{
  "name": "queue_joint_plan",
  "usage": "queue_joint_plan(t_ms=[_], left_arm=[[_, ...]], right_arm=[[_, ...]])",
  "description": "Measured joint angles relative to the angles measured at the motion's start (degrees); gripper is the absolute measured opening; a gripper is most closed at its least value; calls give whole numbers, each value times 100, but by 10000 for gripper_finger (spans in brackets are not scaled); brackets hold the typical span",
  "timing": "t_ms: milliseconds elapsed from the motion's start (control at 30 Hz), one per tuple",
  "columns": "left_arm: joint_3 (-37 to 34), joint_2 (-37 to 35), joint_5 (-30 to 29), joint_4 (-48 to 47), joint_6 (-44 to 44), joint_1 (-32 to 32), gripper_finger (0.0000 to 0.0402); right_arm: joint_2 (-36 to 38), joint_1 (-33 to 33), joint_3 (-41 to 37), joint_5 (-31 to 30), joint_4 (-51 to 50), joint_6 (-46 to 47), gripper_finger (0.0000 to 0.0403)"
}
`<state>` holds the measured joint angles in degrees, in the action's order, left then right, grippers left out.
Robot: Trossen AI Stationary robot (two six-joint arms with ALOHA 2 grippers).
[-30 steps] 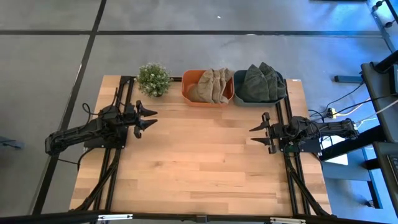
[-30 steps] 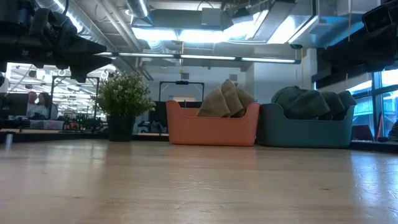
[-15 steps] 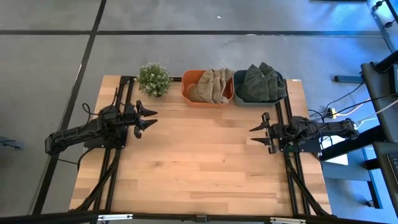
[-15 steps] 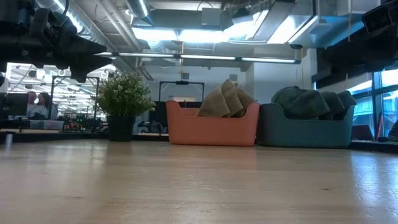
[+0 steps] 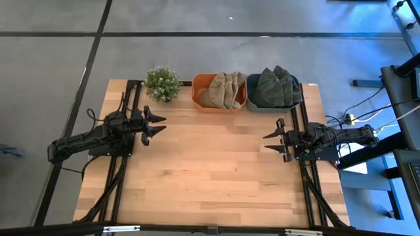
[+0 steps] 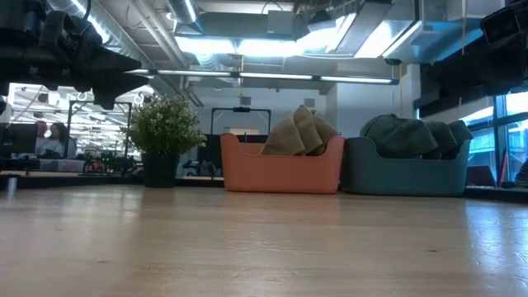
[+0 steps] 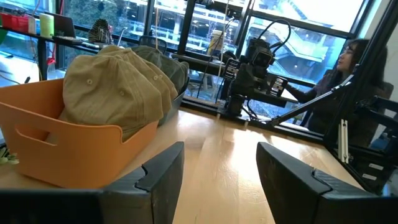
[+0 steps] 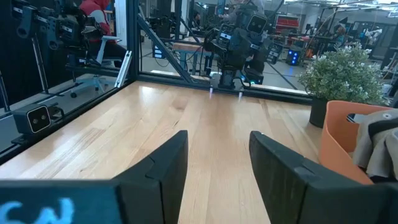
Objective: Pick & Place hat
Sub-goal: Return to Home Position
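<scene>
Several tan hats (image 5: 224,89) lie stacked in an orange bin (image 5: 200,98) at the table's far edge; several dark green hats (image 5: 277,86) fill a teal bin (image 5: 252,105) to its right. In the low view the tan hats (image 6: 299,132) and green hats (image 6: 408,136) stick up above their bin rims. My left gripper (image 5: 159,126) hovers open over the table's left side, pointing right; the left wrist view shows the tan hats (image 7: 118,87) ahead. My right gripper (image 5: 268,142) hovers open over the right side, pointing left.
A small potted plant (image 5: 161,83) stands at the far edge, left of the orange bin. Bare wooden table (image 5: 210,170) lies between the two arms and toward the near edge. A person (image 7: 354,56) sits beyond the table's right side.
</scene>
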<state>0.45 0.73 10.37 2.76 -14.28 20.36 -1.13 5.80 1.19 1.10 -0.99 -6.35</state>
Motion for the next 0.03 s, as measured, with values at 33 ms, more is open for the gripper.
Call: queue_joint_plan(t_ms=[33], left_arm=[[0,0,0,0,2,0,196]], right_arm=[[0,-1,0,0,0,0,172]])
